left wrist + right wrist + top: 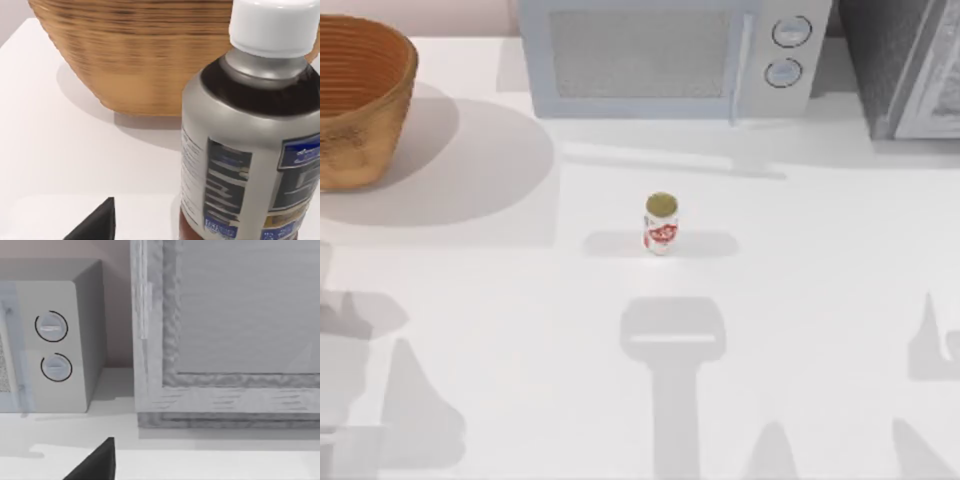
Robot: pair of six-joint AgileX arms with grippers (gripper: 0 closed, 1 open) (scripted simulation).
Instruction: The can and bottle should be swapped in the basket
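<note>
The table (520,330) is a plain white surface, matte and evenly lit, crossed by soft grey shadows: a wide round one spreads from the basket toward the middle, and several arm-shaped ones lie along the near edge. The can (661,224) stands upright near the middle of the table, alone on the bare white, white with red label marks and a dull gold-olive top, its own faint shadows stretching to either side. The basket (358,98) sits at the far left corner, woven tan-brown outside with orange-brown ribs inside, well apart from the can. Along the far edge stands a pale grey microwave (670,55) with two round dials on its right panel, and to the right of it a darker grey box-like appliance (905,65) with a framed front. Behind them the wall is a pale pinkish tone. In the left wrist view a bottle (252,145) looms very close, upright, with a white cap, a silver shoulder, dark contents and a label of blue and grey blocks; behind it the basket's wall (140,55) rises from the white surface. One dark fingertip (97,225) of the left gripper shows near the bottle's base, and whether that gripper is grasping the bottle cannot be told. The right wrist view faces the microwave's dials (52,345) and the grey framed appliance (230,330), with one dark fingertip (97,465) of the right gripper over the table; its state cannot be told either.
</note>
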